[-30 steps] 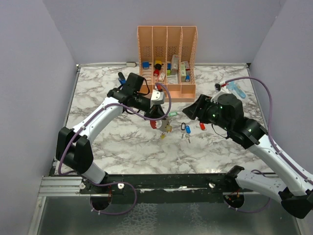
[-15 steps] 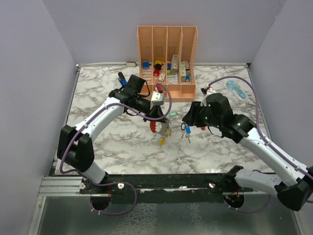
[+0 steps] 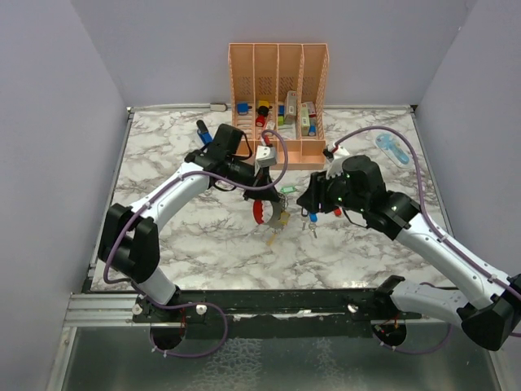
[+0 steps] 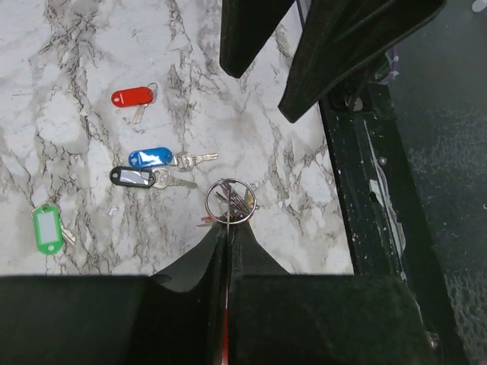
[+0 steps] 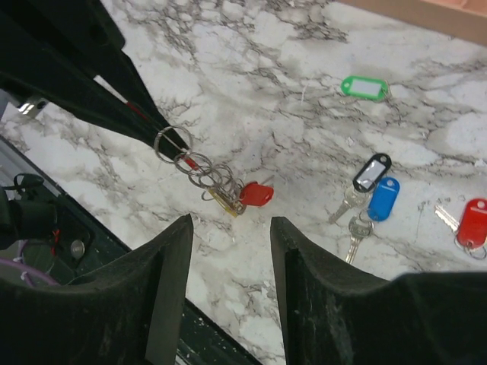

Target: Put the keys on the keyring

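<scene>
- While the left gripper [image 3: 262, 205] pinches the red keyring [image 3: 259, 215] in the top view, a yellowish key [image 3: 273, 235] dangles below the keyring. The right gripper [image 3: 308, 204] sits just right of the keyring, and its jaw gap cannot be told from here. A green key [image 3: 286, 190] lies just behind the keyring, a blue key [image 3: 313, 217] lies to its right, and a red key [image 3: 336, 210] lies farther right.
- On the left wrist view, the left gripper [image 4: 227, 232] has its jaws closed tight on a thin red strip of the keyring [image 4: 236, 204], whose metal ring juts out past the fingertips. The blue key [image 4: 151, 157] and a black key [image 4: 132, 176] lie side by side left of the keyring. The red key [image 4: 132, 96] is up and left of it, and the green key [image 4: 46, 226] is far left.
- On the right wrist view, the right gripper [image 5: 228, 228] has its jaws about half open with nothing between them, just below the keyring [image 5: 199, 169]. The keyring hangs as a chain of rings from the left gripper [image 5: 148, 122], ending in a red piece and the yellowish key [image 5: 224, 202]. The black key [image 5: 370, 173] and blue key [image 5: 383, 199] lie right of the keyring. The green key [image 5: 364, 87] is up and right of it, and the red key [image 5: 473, 223] is at the far right.
</scene>
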